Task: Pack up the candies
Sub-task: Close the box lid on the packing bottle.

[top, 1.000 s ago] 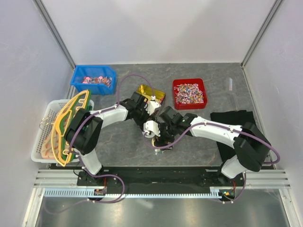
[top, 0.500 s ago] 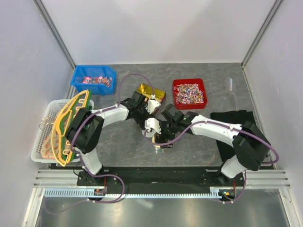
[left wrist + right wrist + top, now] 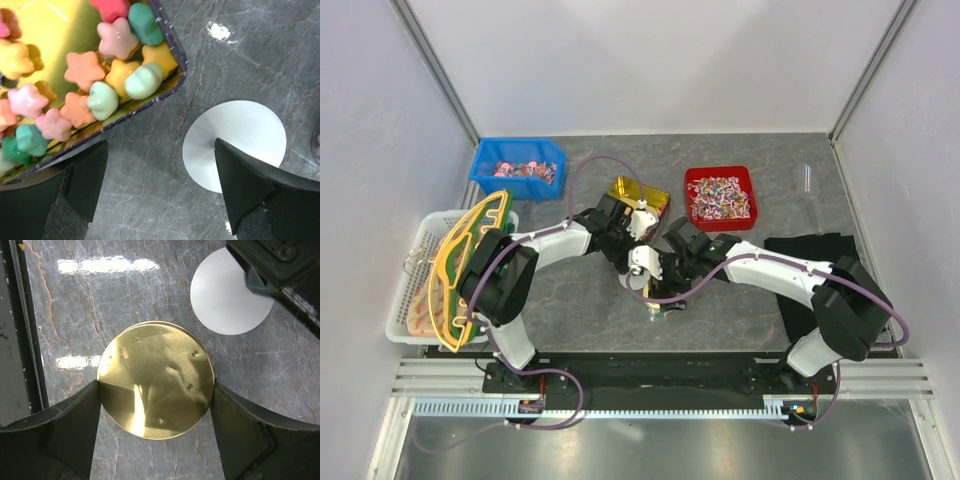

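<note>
The candies are small star-shaped and chunky sweets in pink, orange, yellow and green. They lie in a shiny gold tray with a dark rim, which shows in the top view at mid table. My left gripper is open and empty, low over bare table between the tray's corner and a white disc. My right gripper is shut on a round gold lid, a finger touching each side of its rim. It holds the lid near the table's front.
A red bin of pink-white wrapped sweets stands at the back right and a blue bin of reddish wrapped sweets at the back left. A white basket with a yellow-green item sits at the left edge. A black cloth lies on the right.
The right arm's wrist has shifted slightly toward the back with the gold lid. The left arm has hardly moved.
</note>
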